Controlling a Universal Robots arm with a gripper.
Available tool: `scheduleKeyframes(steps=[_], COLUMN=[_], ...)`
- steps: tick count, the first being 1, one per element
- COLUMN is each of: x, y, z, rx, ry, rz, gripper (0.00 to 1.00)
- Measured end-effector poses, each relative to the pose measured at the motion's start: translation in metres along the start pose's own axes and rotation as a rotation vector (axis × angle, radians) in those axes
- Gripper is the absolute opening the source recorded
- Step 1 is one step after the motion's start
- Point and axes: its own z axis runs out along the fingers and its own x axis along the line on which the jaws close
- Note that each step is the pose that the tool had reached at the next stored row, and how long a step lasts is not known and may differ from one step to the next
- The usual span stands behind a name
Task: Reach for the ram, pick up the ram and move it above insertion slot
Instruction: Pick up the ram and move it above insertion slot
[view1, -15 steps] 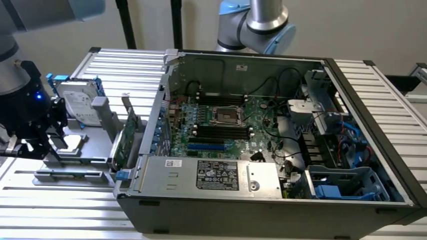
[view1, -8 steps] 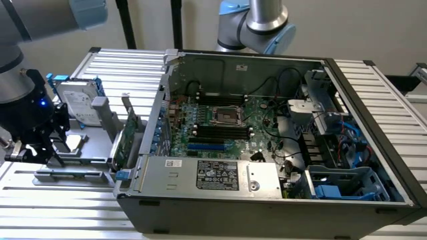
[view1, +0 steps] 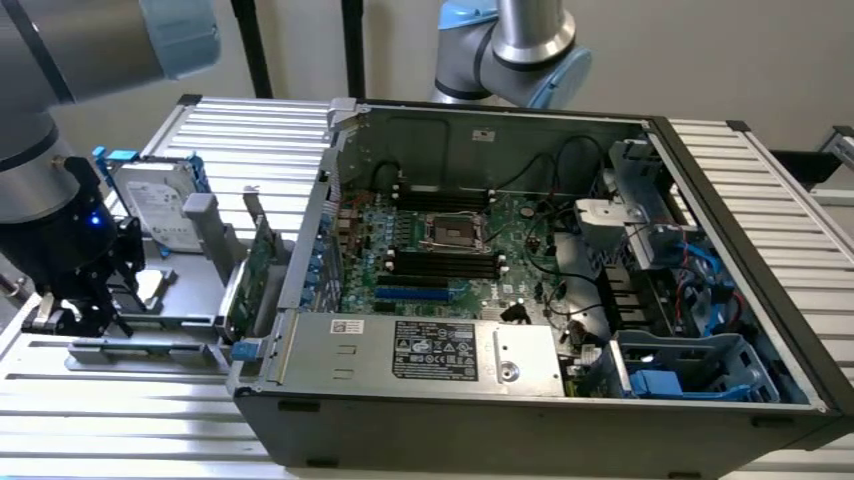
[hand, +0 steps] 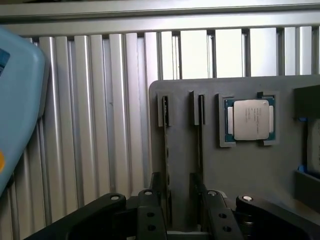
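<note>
The ram (hand: 166, 160) shows as a thin dark edge standing upright in a narrow slot of the gray holder (hand: 180, 130). A second slot just beside it shows a similar edge, and I cannot tell for sure which one is filled. Seen edge-on, I judge it light and stiff but fragile: a thin board that would flex or crack if twisted, with chips on its faces and contacts along its lower edge. The safest hold looks to be across the two flat faces near the middle of its length, squeezing gently and lifting straight up out of the slot.

My gripper (hand: 180, 205) hangs over the holder with its fingers (hand: 150, 220) spread apart and nothing between the pads. The dark edge runs into the gap between them.

A processor chip (hand: 248, 120) sits in its own pocket of the holder, beside the slots. In the exterior view, my gripper (view1: 78, 310) is at that view's left, well apart from the open computer case (view1: 534, 420) and its motherboard (view1: 454, 240).
</note>
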Motion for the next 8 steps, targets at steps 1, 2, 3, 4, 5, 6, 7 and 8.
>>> scheduleKeyframes(steps=[1,2,3,4,5,6,7,8], x=[0.0,0.0,0.0,0.0,0.0,0.0,0.0,0.0], y=[-0.0001,-0.0001,-0.0001,-0.0002,-0.0002,-0.0002,-0.0002,-0.0002], z=[0.0018,0.0036,0.0054,0.0073,0.0091,0.0109,0.0127,0.0146], rx=[0.0,0.0001,0.0,0.0,0.0,0.0,0.0,0.0001], ry=[0.0001,0.0,0.0001,0.0002,0.0002,0.0003,0.0003,0.0003], rz=[-0.001,-0.002,-0.004,-0.005,-0.006,-0.008,-0.009,-0.01], gripper=[0.36,0.36,0.36,0.36,0.36,0.36,0.36,0.36])
